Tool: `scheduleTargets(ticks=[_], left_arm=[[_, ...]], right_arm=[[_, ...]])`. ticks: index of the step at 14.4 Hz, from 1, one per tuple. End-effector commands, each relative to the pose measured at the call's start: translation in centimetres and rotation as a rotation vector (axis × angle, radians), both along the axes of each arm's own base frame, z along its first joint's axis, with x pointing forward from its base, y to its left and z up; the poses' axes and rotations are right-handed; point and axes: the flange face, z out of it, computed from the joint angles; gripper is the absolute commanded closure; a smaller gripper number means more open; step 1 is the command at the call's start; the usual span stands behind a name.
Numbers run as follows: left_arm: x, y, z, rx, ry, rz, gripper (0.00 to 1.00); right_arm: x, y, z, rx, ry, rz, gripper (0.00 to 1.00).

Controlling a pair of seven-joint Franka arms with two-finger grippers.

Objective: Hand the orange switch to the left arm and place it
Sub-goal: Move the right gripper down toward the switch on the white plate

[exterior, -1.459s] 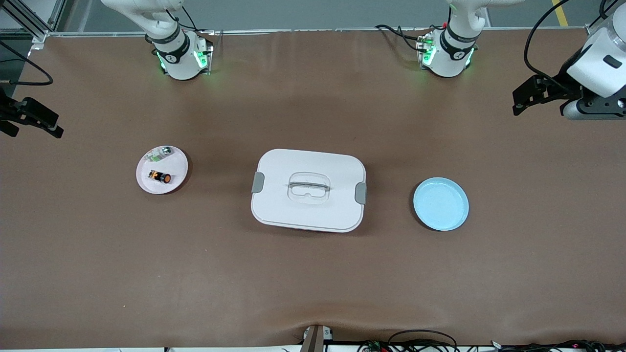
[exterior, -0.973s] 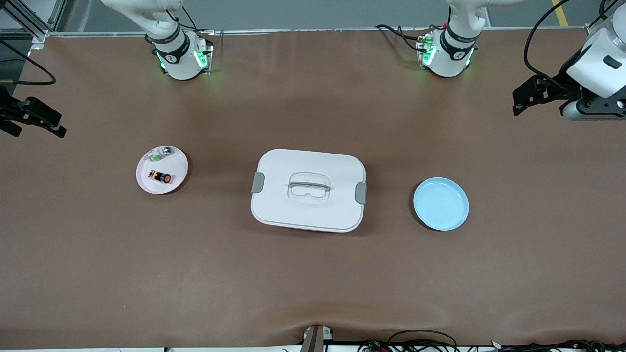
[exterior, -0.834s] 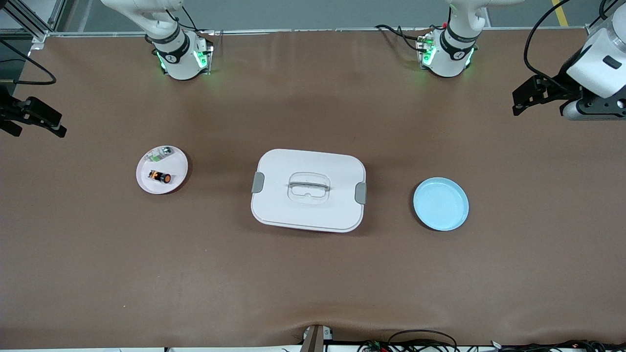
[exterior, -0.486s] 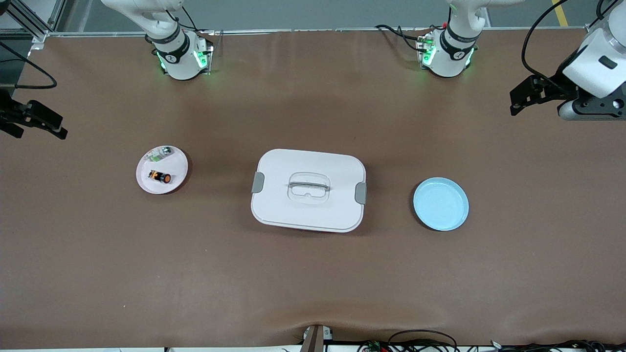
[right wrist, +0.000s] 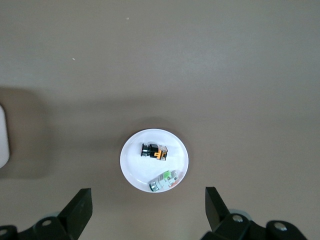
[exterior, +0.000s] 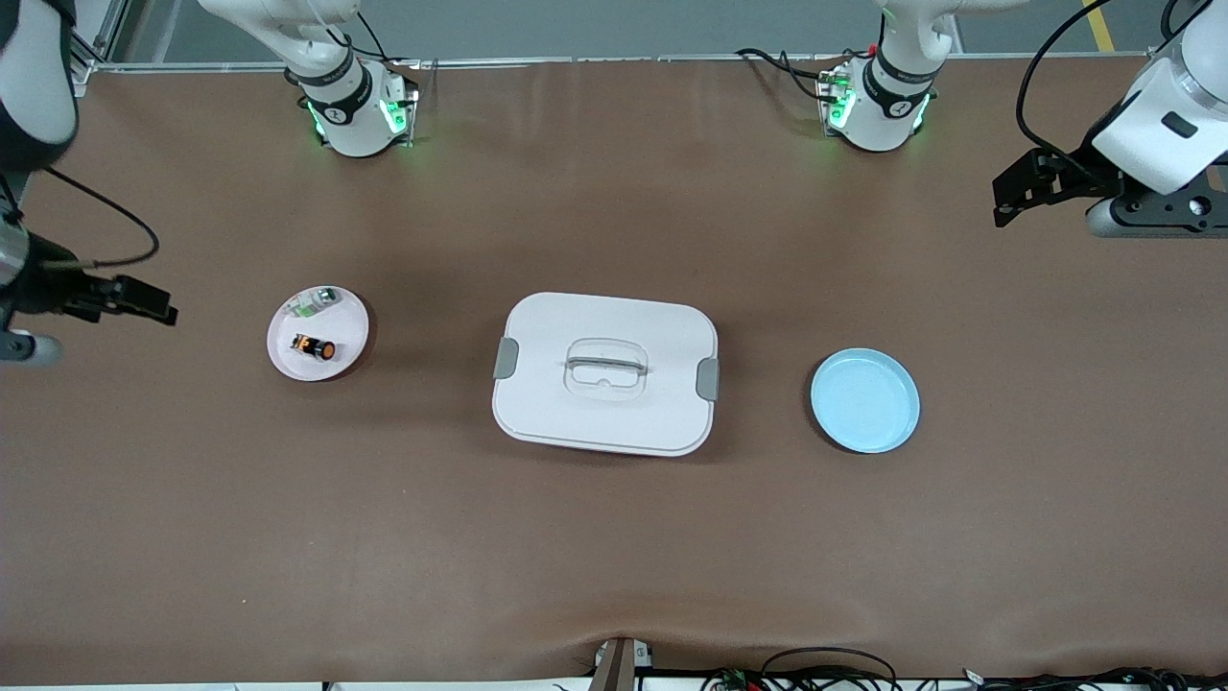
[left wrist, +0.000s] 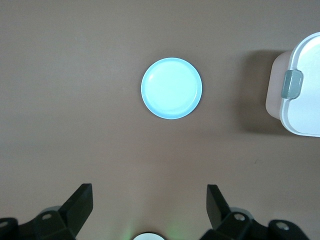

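Note:
The orange switch (exterior: pixel 315 347) (right wrist: pixel 154 151) lies on its side on a small white plate (exterior: pixel 338 357) (right wrist: pixel 134 170), beside a green-white-silver part (exterior: pixel 318 303) (right wrist: pixel 165 181). My right gripper (exterior: pixel 158 305) (right wrist: pixel 148 207) hangs open and empty over bare table at the right arm's end, short of that plate. The white box (exterior: pixel 605 403) (left wrist: pixel 302 107) with grey clasps sits shut mid-table. Over the left arm's end of the table my left gripper (exterior: pixel 1007 197) (left wrist: pixel 149 207) is open and empty, high above the surface.
A light blue plate (exterior: pixel 864 400) (left wrist: pixel 171 88) holds nothing and sits between the box and the left arm's end. A corner of the box (right wrist: pixel 2 135) shows in the right wrist view. Cables lie along the table's front edge (exterior: pixel 825 667).
My right gripper has moved toward the white plate and come further into view. The left gripper has shifted slightly toward the middle. Both stay open; nothing on the table moved.

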Motion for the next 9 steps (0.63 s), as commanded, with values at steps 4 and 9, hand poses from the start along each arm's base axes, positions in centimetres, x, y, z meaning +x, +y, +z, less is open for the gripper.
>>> scheduleTargets(ticks=[4, 9], left_arm=[[0.0, 0.0, 0.0, -0.004, 0.005, -0.004, 0.00], [0.1, 0.0, 0.0, -0.004, -0.001, -0.016, 0.00]], right_arm=[[1.5, -0.8, -6.7, 0.015, -0.013, -0.016, 0.00], [0.4, 0.1, -9.5, 0.017, 0.022, -0.005, 0.00]])
